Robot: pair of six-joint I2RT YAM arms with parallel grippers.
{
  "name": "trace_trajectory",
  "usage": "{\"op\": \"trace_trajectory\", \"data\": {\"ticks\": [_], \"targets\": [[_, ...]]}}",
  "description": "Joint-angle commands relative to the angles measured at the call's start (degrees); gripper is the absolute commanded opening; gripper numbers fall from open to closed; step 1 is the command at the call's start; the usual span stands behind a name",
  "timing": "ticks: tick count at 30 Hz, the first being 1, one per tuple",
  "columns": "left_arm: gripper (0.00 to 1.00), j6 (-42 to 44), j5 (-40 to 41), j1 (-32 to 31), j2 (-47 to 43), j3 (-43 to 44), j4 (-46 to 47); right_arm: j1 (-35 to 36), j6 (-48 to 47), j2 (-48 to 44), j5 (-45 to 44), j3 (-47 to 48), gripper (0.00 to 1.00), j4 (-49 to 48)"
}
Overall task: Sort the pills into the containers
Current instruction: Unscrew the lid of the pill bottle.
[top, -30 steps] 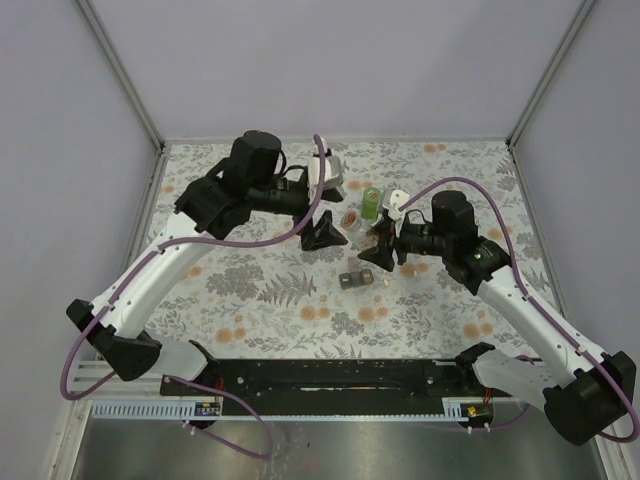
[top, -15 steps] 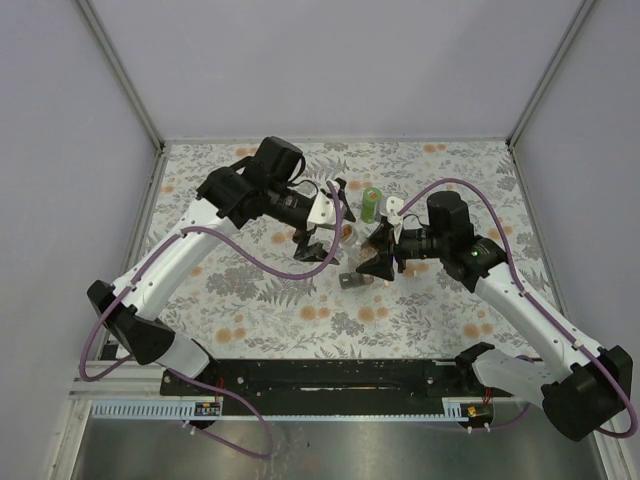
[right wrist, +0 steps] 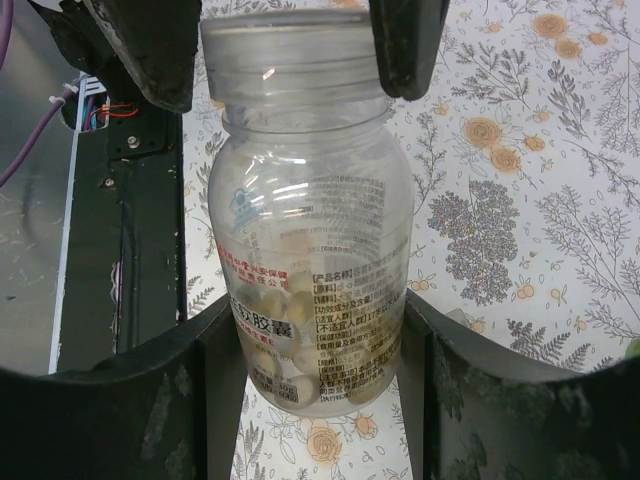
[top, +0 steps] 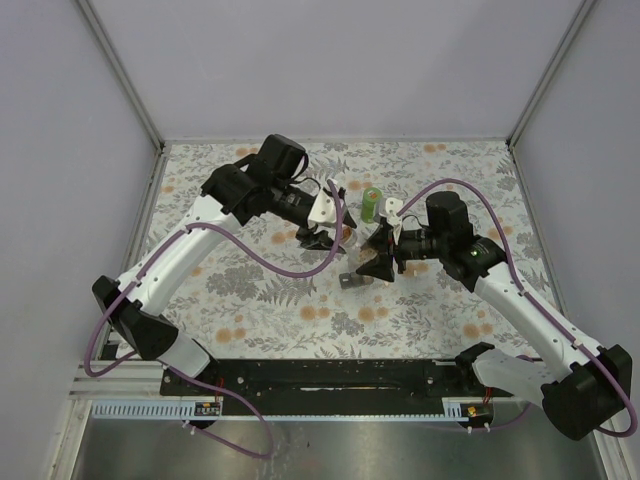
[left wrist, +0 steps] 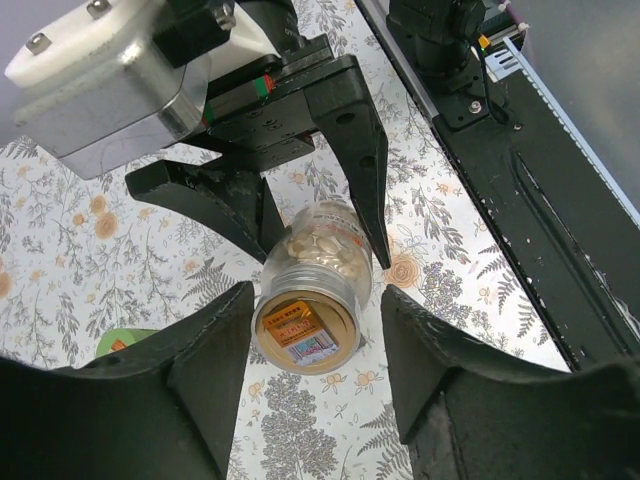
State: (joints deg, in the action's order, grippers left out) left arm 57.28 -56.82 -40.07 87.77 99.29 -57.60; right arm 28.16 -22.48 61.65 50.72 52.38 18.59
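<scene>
Two sets of jaws meet mid-frame: right jaws pinch the pill bottle (right wrist: 310, 300); left jaws flank its neck, whether gripping we cannot tell

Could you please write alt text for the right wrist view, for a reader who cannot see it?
A clear pill bottle, with pale pills gathered at its lower end, is gripped around its body by the right claw. The left claw flanks its neck at the top of the frame, over a floral tablecloth.
</scene>
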Motion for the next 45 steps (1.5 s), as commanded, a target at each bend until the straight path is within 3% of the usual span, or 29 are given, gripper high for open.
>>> {"op": "trace_trajectory", "data": {"ticks": [1,4,7,11,21,32,38,45], "targets": [[0.56,0.91,-2.95,0.0,0.47,1.7,0.56,0.14,-0.55,-0.48,0.96,2.46,0.02,-1.19],[0.48,-0.93,-2.77,-0.09,0.48,1.44,1.96,0.23,-0.46,-0.65,0.7,2.38,0.02,-1.19],[0.21,-6.36,-1.81,-0.09,0.3,1.09,5.65,0.23,-0.46,-0.83,-0.09,2.38,0.02,-1.27],[0.0,-15.33,0.39,-0.09,0.12,0.56,10.04,0.23,-0.64,-1.09,-1.58,2.11,0.02,-1.8],[0.0,-41.87,10.21,-0.09,-4.18,-5.94,23.41,0.23,-1.16,-2.06,-5.36,1.85,0.02,-2.42],[0.0,-62.44,23.41,-0.09,-4.71,-4.54,23.07,0.23,-1.34,-2.41,-8.88,1.58,0.02,-3.3],[0.0,-67.99,23.24,-0.09,-3.3,-3.13,22.8,0.23,-1.51,-2.5,-9.23,1.5,0.02,-3.21],[0.0,-63.96,24.21,0.43,-6.11,-4.27,23.68,0.05,-1.17,-2.5,-8.89,1.32,0.01,-3.65]]}}
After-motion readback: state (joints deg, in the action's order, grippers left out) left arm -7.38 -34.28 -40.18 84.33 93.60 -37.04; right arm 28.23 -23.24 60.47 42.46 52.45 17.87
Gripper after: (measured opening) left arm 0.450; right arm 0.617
